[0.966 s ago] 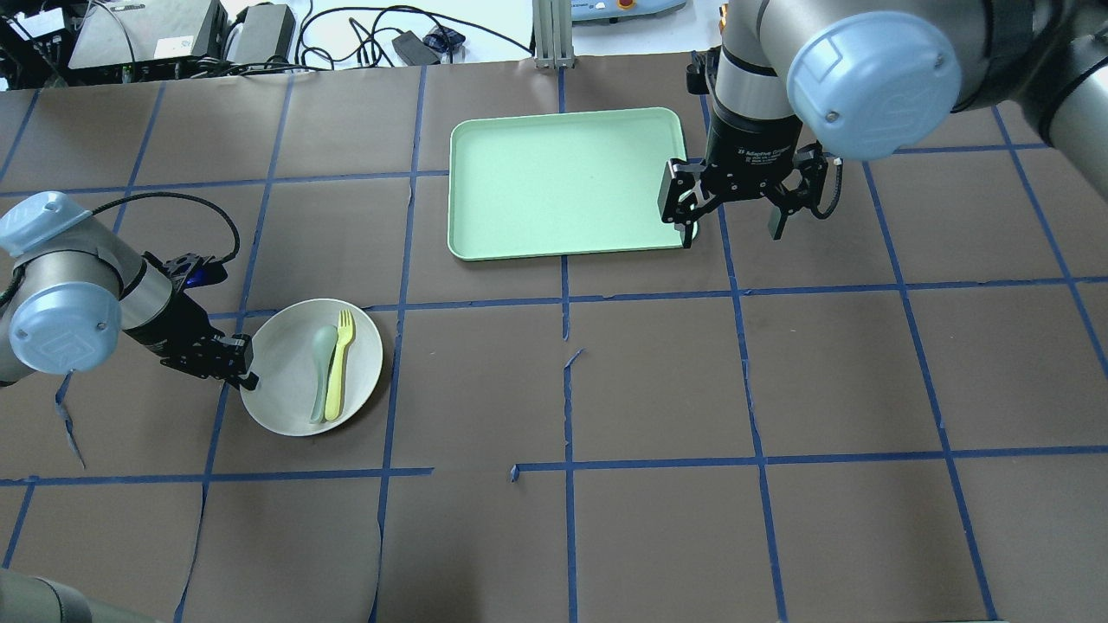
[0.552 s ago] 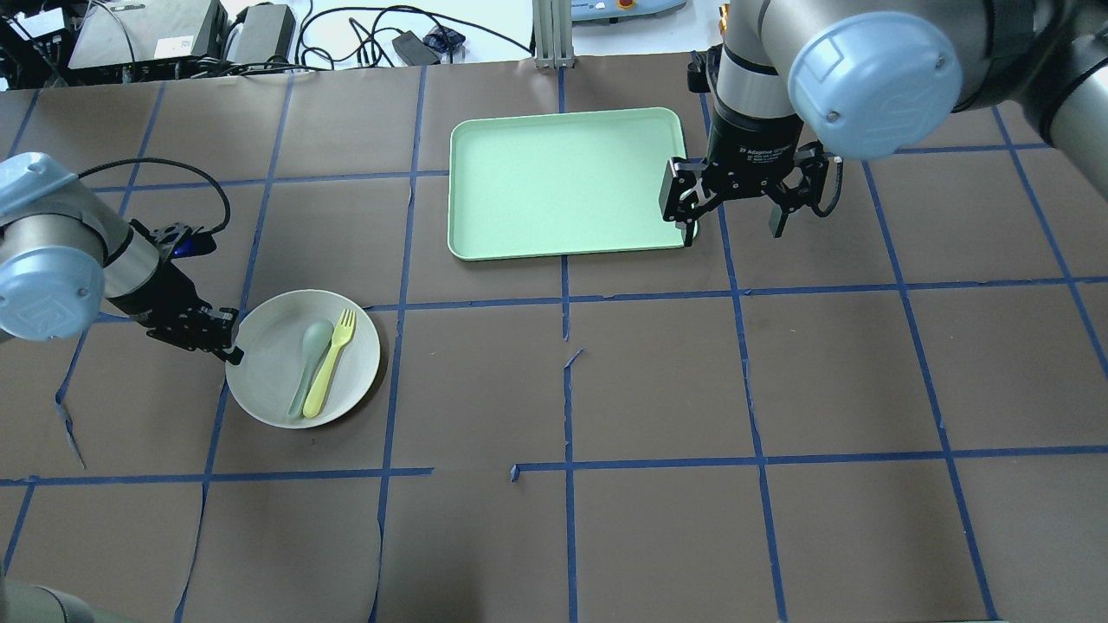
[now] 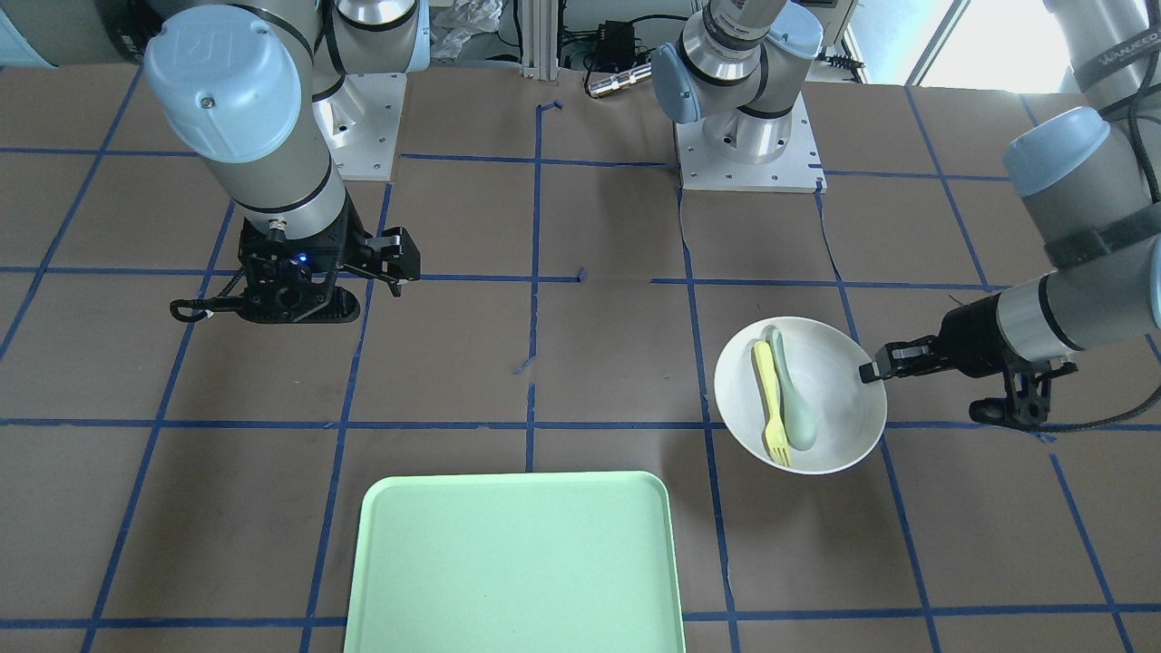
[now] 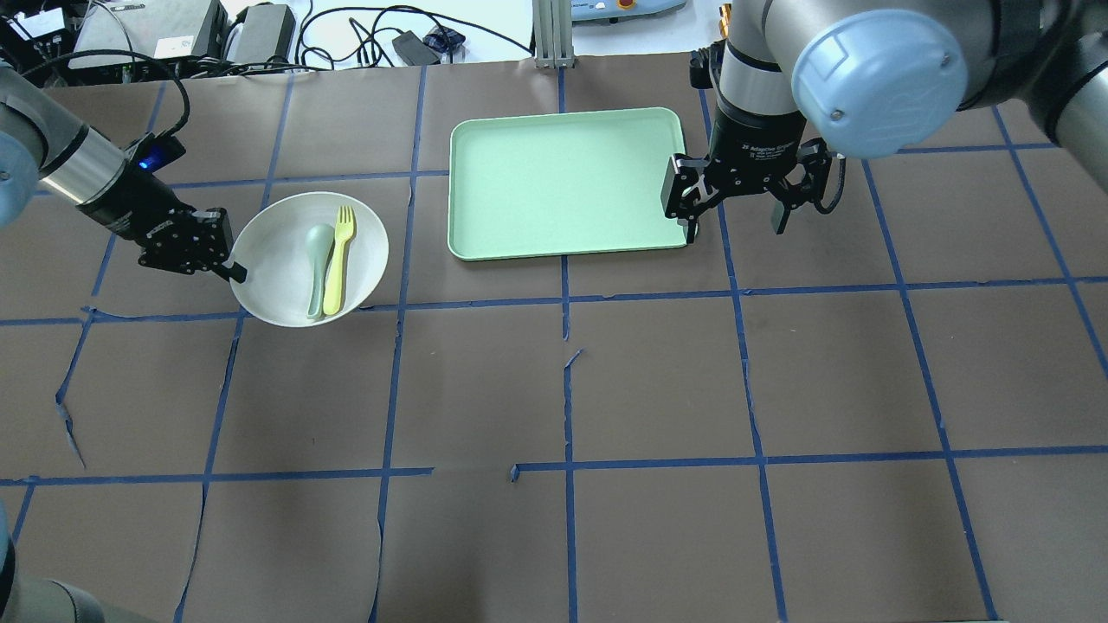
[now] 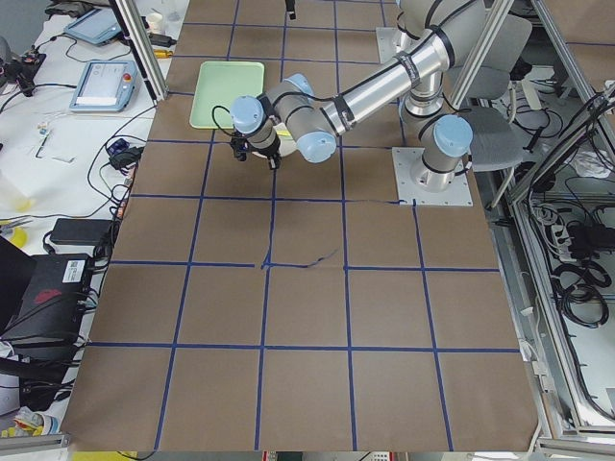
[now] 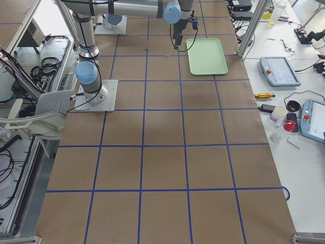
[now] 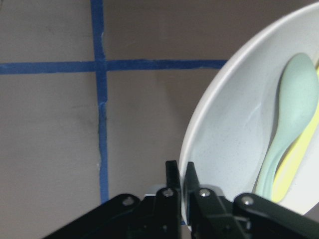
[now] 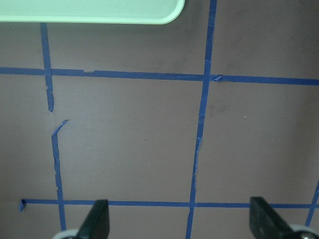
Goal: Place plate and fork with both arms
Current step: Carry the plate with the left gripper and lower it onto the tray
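The off-white plate (image 4: 268, 260) carries the pale-yellow fork (image 4: 339, 260) and a grey-green spoon (image 4: 317, 268) side by side. My left gripper (image 4: 234, 270) is shut on the plate's left rim and seems to hold it a little above the table, left of the tray. The left wrist view shows the jaws pinching the rim of the plate (image 7: 234, 124). In the front view the plate (image 3: 843, 408) holds the fork (image 3: 771, 399), with the left gripper (image 3: 869, 370) on its rim. My right gripper (image 4: 731, 227) is open and empty, above the tray's near right corner.
The light-green tray (image 4: 563, 182) lies at the far middle of the table and also shows in the front view (image 3: 517, 562). Brown paper with blue tape lines covers the table. Cables and boxes (image 4: 173, 35) lie beyond the far edge.
My left gripper has carried the plate, with fork and spoon, away from the robot and slightly right toward the tray. The right arm has barely moved.
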Tool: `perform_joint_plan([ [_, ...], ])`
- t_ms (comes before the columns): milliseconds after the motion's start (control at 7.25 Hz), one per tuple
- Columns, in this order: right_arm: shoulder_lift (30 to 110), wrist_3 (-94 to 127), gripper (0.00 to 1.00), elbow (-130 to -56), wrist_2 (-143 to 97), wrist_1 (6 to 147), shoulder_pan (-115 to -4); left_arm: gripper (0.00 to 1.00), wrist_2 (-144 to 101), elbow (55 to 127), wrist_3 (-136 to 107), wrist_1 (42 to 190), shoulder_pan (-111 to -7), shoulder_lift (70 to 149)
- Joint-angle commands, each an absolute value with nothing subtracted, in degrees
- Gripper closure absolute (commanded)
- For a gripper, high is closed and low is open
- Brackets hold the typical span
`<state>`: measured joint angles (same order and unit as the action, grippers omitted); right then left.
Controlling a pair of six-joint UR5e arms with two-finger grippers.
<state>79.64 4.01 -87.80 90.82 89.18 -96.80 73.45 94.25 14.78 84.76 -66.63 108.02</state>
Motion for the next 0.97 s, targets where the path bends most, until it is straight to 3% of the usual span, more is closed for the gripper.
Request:
perform_joint_plan([
  [0, 79.8, 3.96, 0.0, -87.8, 90.79, 89.12, -96.77, 1.0, 70.06, 86.62, -0.38, 81.23, -77.99, 113.08],
  [276, 79.8, 3.96, 0.0, -87.89, 90.79, 89.12, -96.77, 1.0, 66.8, 78.61, -5.24, 76.16, -83.73, 121.86],
  [828, 79.72, 4.04, 0.0, -87.89, 90.79, 88.95, -96.85, 1.0, 63.37, 69.53, -8.09, 69.88, -90.78, 134.45],
])
